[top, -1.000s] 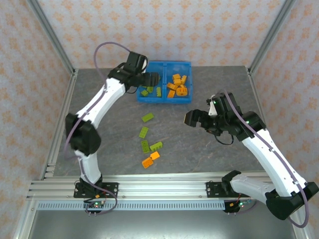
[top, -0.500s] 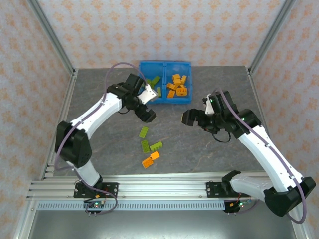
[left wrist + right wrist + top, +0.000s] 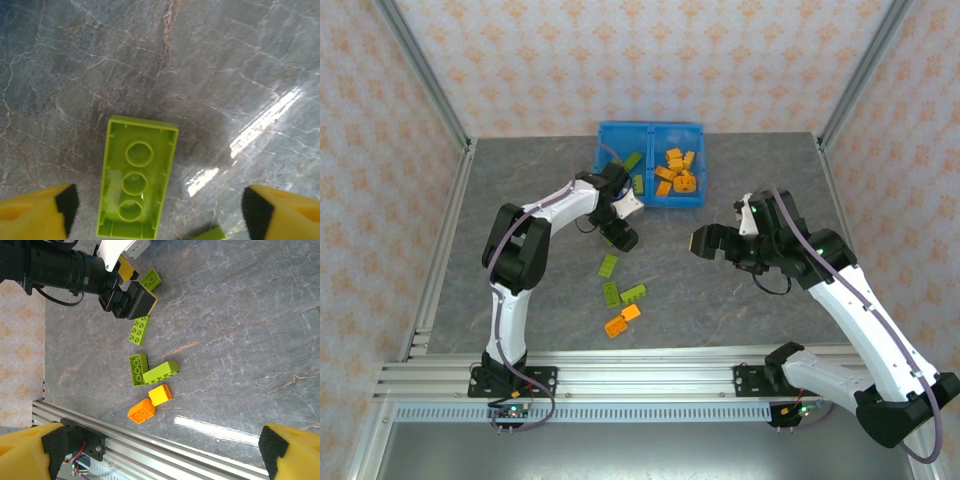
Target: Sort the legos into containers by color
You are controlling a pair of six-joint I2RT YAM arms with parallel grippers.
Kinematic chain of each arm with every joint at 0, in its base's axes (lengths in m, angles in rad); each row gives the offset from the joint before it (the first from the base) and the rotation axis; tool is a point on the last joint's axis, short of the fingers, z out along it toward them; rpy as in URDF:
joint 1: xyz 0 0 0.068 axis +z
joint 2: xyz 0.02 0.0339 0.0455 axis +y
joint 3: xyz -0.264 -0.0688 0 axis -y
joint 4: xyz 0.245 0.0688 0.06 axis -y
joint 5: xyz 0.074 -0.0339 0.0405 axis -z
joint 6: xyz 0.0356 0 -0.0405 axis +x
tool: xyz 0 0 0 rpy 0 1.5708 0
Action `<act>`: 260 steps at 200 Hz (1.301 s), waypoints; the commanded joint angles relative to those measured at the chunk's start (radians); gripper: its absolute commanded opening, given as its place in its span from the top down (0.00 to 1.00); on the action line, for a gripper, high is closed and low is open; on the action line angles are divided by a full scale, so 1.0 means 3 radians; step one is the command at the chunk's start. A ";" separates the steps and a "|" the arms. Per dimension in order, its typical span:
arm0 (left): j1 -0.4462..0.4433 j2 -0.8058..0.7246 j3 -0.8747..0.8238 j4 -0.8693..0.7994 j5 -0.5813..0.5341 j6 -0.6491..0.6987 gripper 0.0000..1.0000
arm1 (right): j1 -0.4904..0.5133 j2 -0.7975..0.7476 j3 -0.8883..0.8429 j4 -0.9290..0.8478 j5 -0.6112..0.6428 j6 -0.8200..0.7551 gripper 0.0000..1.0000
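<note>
the left gripper (image 3: 623,237) hung low over the grey table (image 3: 750,170), just near of the blue bin (image 3: 650,127). its claw was released. in the left wrist view its two yellow fingertips (image 3: 35,212) stood wide apart on either side of an upturned green brick (image 3: 136,177). that brick lay flat on the table, hollow side up. one fingertip was just beside the brick's long edge, though whether it touched could not be told. the other fingertip was well clear of it, so nothing was grasped.

the bin sat at the far middle of the table, split by a central wall. its left compartment (image 3: 612,190) held a few sorted green bricks (image 3: 631,160). its right compartment (image 3: 697,185) held a heap of sorted orange bricks (image 3: 675,172).

more legos lay loose on the table, near of the left gripper. a single green brick (image 3: 609,265) came first. nearer still, a green pair (image 3: 622,293) touched in an l shape. just near of them, two orange pieces (image 3: 623,319) lay against each other.

the right gripper (image 3: 705,242) hovered above bare table, to the right of the loose bricks and well apart from them. its claw was released, fingers spread wide with nothing between them.
</note>
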 commanded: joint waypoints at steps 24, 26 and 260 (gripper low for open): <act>0.0032 0.0043 0.0015 0.0037 -0.0171 -0.0014 0.30 | 0.0016 -0.0029 -0.0004 -0.0054 0.0085 0.0039 0.01; 0.0032 0.0044 0.0011 0.0037 -0.0172 -0.0017 0.31 | 0.0017 -0.0030 -0.0001 -0.0054 0.0087 0.0041 0.01; 0.0083 -0.0467 0.0601 0.0207 -0.0546 -0.0721 0.65 | 0.0046 -0.0040 0.0024 0.0018 -0.0036 0.0067 0.01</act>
